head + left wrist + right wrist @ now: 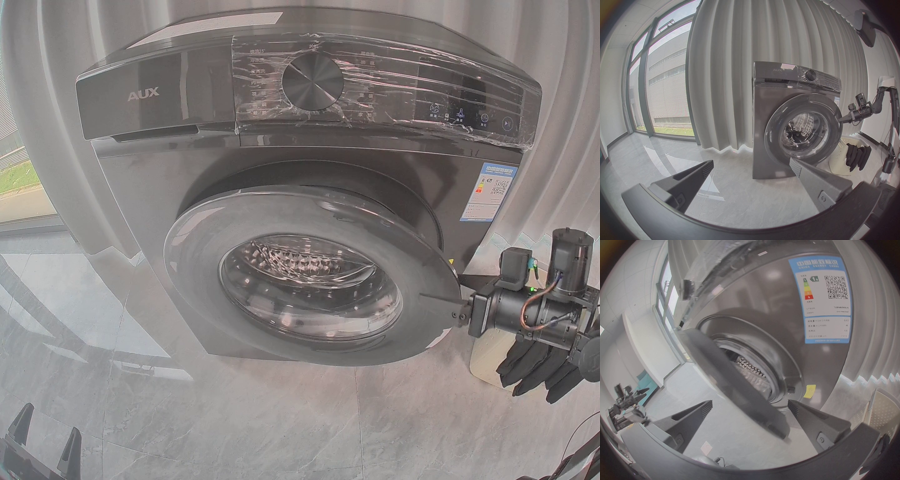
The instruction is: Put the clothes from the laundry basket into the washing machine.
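Quick status from me: my right gripper (461, 307) is spread wide, holding nothing, with its fingers on either side of the right edge of the washing machine (156, 187) door (206, 250). The door looks ajar, not fully swung out. My left gripper (49, 424) hangs low on the near left, also spread and empty.

The clothes (531, 369) are dark pieces draped over the rim of the pale laundry basket (487, 356), on the floor just right of the machine, below my right arm.

My guess on handling: they're light, limp and floppy, so they'll sag and trail off whatever bit I pinch. I'd grab a thick bunched fold up at the rim, not a loose hanging end. The door is the opposite: stiff, glossy and probably slippery, so hooking that right edge seems best.
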Controlling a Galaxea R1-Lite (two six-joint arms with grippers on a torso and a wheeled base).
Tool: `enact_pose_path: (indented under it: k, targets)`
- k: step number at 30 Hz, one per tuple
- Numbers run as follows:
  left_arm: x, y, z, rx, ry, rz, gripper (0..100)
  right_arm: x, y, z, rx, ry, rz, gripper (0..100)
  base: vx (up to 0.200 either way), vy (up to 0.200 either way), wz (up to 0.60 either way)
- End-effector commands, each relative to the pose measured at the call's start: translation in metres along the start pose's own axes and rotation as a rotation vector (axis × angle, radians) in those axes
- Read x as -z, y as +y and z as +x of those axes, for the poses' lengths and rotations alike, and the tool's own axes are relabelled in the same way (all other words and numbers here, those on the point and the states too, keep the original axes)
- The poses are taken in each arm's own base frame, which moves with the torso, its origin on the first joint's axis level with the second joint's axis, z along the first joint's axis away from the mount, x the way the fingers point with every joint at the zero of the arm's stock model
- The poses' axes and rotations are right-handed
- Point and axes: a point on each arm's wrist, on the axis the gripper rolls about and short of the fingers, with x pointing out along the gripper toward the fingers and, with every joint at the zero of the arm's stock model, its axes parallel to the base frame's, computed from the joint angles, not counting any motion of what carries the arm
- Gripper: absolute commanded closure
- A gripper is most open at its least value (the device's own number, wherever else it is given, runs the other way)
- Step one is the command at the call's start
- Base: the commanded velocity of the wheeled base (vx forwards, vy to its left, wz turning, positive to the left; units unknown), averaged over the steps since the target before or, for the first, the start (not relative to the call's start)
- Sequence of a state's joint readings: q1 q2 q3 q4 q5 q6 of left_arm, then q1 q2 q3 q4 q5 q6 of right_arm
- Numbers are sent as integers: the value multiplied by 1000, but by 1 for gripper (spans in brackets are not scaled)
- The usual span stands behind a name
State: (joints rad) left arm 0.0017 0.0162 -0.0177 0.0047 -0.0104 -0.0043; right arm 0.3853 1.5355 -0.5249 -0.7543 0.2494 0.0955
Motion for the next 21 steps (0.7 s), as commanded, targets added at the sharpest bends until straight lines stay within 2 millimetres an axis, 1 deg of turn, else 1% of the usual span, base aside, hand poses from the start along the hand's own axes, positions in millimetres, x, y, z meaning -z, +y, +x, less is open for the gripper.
enact_pose_path:
  k: [1,6,12,18,21]
  targets:
    - [5,0,0,0,3,0,0,7,18,-30,-67,-19,-26,0,0,0,0]
    - [5,0,0,0,3,0,0,21,29,-40,-119,14,-32,0,0,0,0]
    - [5,0,0,0,3,0,0,29,40,-55,-186,22,-40,0,0,0,0]
    - [5,0,0,0,4,0,0,17,40,-68,-221,-55,-35,0,0,0,0]
    - [5,0,0,0,4,0,0,11,40,-70,-218,-80,-2,0,0,0,0]
